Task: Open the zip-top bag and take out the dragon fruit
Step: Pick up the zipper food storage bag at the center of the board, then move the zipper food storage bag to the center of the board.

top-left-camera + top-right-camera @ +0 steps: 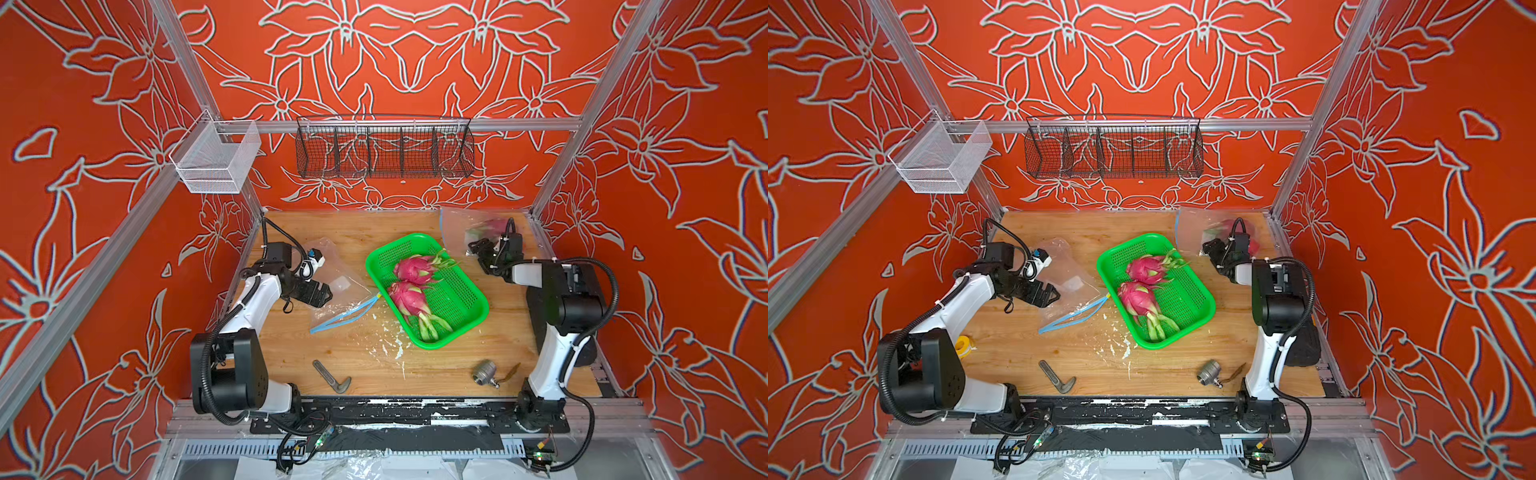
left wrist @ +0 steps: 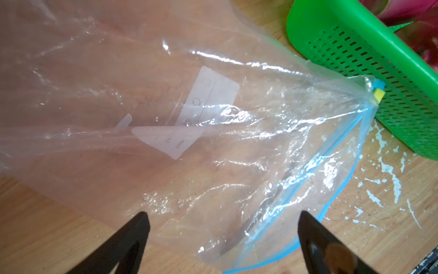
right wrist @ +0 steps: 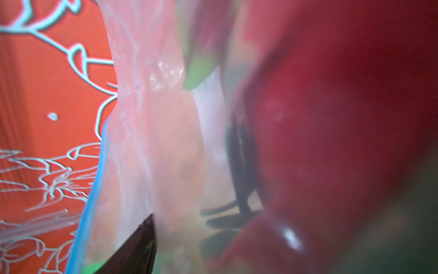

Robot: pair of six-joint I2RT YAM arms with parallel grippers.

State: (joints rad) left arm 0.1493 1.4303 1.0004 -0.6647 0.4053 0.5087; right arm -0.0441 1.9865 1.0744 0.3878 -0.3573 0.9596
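Note:
A clear zip-top bag [image 1: 457, 226] with a blue zip strip stands at the back right of the table, and a magenta dragon fruit [image 1: 494, 226] shows through it. My right gripper [image 1: 476, 249] is at the outside of this bag. In the right wrist view the dragon fruit [image 3: 343, 118] looms blurred and close, one finger [image 3: 142, 242] shows beside plastic, and the other finger is hidden. Another zip-top bag [image 1: 345, 286] lies flat and empty on the left, its mouth agape. My left gripper [image 2: 222, 218] hovers open just above it. Two dragon fruits [image 1: 413, 268] [image 1: 409, 297] lie in a green basket [image 1: 469, 307].
An L-shaped metal tool [image 1: 330, 376] and a metal fitting [image 1: 484, 372] lie near the front edge. White flecks [image 1: 390, 345] dot the wood. A yellow roll [image 1: 964, 345] sits by the left arm's base. A black wire rack [image 1: 384, 149] and a white mesh bin [image 1: 216, 162] hang on the rails.

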